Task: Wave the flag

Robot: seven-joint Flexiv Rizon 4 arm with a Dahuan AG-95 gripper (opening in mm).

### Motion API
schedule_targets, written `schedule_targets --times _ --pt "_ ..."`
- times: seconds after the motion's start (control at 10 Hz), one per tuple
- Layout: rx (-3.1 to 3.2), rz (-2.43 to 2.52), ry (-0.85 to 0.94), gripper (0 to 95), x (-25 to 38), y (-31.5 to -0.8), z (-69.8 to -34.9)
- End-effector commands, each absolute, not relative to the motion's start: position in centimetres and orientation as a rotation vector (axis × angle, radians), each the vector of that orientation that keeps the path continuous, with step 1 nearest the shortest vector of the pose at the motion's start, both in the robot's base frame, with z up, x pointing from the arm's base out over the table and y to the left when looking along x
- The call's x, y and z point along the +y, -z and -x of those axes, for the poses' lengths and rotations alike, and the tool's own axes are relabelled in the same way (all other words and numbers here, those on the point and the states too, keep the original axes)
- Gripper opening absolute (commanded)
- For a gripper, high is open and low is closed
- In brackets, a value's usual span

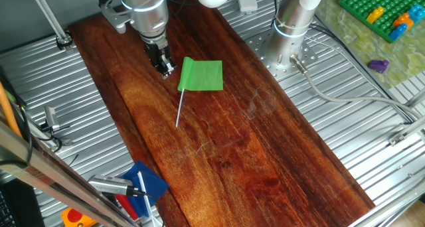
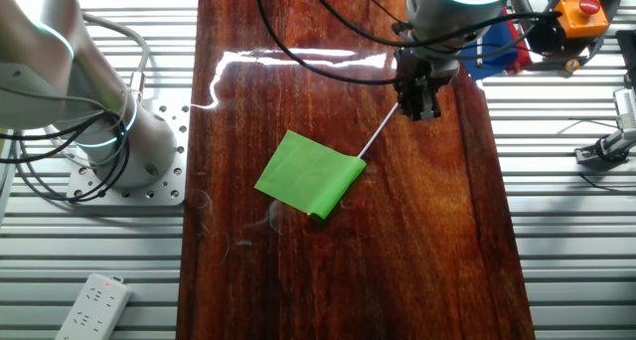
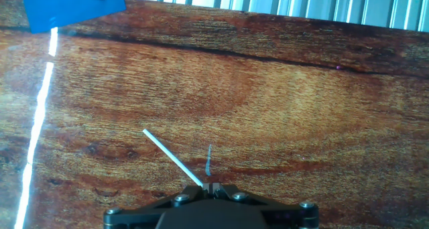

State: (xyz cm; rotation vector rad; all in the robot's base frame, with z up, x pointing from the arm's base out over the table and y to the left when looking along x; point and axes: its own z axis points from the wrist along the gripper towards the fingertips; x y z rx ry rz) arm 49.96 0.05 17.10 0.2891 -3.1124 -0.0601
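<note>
The flag [image 1: 201, 75] lies flat on the dark wooden board, a bright green rectangle with its thin white stick [image 1: 179, 111] pointing toward the near end. In the other fixed view the green cloth [image 2: 311, 173] lies mid-board and the stick [image 2: 381, 131] runs up toward my gripper [image 2: 422, 109]. My gripper [image 1: 166, 69] hangs above the board just left of the green cloth, jaws closed together with nothing between them. In the hand view the stick [image 3: 173, 158] runs diagonally on the wood and disappears behind my gripper [image 3: 213, 187]. The green cloth is out of that view.
A blue flag [image 1: 145, 180] and some tools lie at the near left end of the board; the blue flag also shows in the hand view [image 3: 70, 3]. Ribbed metal tabletop [image 1: 372, 141] flanks the board. A second arm's base [image 1: 292, 34] stands right, with green toy bricks [image 1: 378, 11] beyond.
</note>
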Motion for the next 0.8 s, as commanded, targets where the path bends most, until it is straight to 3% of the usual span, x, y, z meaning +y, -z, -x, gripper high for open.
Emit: schedule_targets --times 0.1,0.8 --pt "-3.113 -0.286 0.061 0.0 0.05 -17.09 -49.96" --pt "-3.113 -0.277 0.066 0.0 0.05 -17.12 -50.02"
